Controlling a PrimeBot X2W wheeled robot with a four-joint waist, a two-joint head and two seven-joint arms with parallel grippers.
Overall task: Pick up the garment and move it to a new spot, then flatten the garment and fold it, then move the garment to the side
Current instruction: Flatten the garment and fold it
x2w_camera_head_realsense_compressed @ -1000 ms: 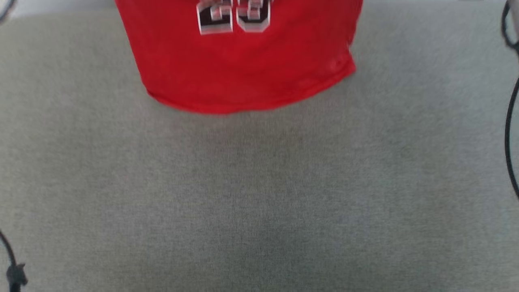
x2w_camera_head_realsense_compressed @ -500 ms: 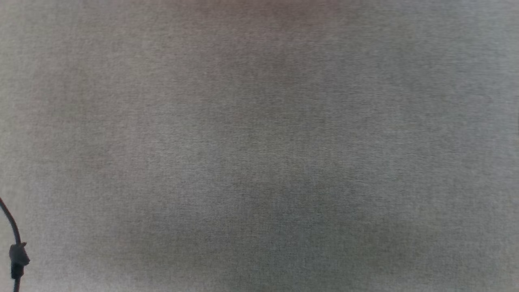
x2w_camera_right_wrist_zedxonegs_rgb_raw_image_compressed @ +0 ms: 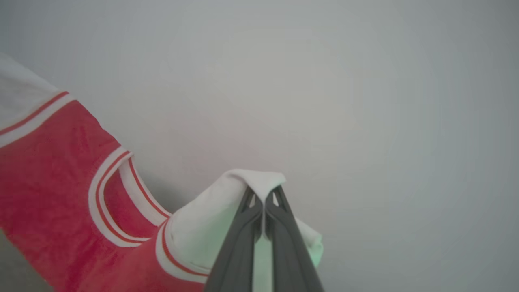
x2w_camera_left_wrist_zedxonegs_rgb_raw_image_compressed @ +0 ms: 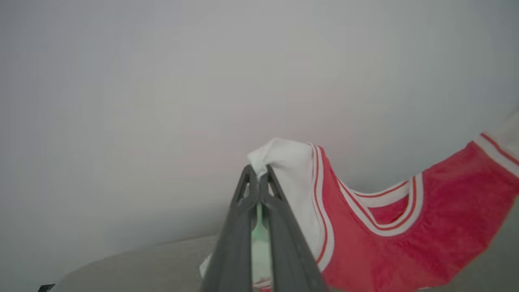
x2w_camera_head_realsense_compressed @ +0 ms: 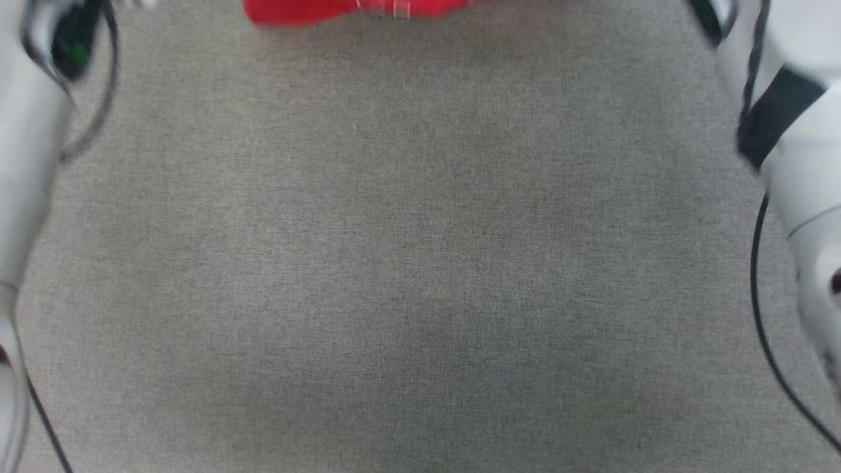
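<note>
The garment (x2w_camera_head_realsense_compressed: 355,9), a red shirt with white sleeve panels and red-and-white striped trim, hangs in the air between my two arms. Its lower red edge shows at the top of the head view. In the left wrist view my left gripper (x2w_camera_left_wrist_zedxonegs_rgb_raw_image_compressed: 258,175) is shut on the white sleeve panel, with the garment (x2w_camera_left_wrist_zedxonegs_rgb_raw_image_compressed: 385,247) stretching to the right. In the right wrist view my right gripper (x2w_camera_right_wrist_zedxonegs_rgb_raw_image_compressed: 264,194) is shut on the other white sleeve panel, and the garment (x2w_camera_right_wrist_zedxonegs_rgb_raw_image_compressed: 52,186) stretches to the left. My pale forearms (x2w_camera_head_realsense_compressed: 26,164) (x2w_camera_head_realsense_compressed: 795,151) flank the head view.
A grey fabric-covered surface (x2w_camera_head_realsense_compressed: 420,276) spreads below the hanging shirt. A plain pale wall (x2w_camera_left_wrist_zedxonegs_rgb_raw_image_compressed: 202,81) stands behind the shirt in both wrist views. Black cables (x2w_camera_head_realsense_compressed: 762,315) run along my arms at the edges of the head view.
The head view has shifted. The red shirt filled its top a second ago, left it half a second ago, and now only its lower edge shows. My forearms have come into view.
</note>
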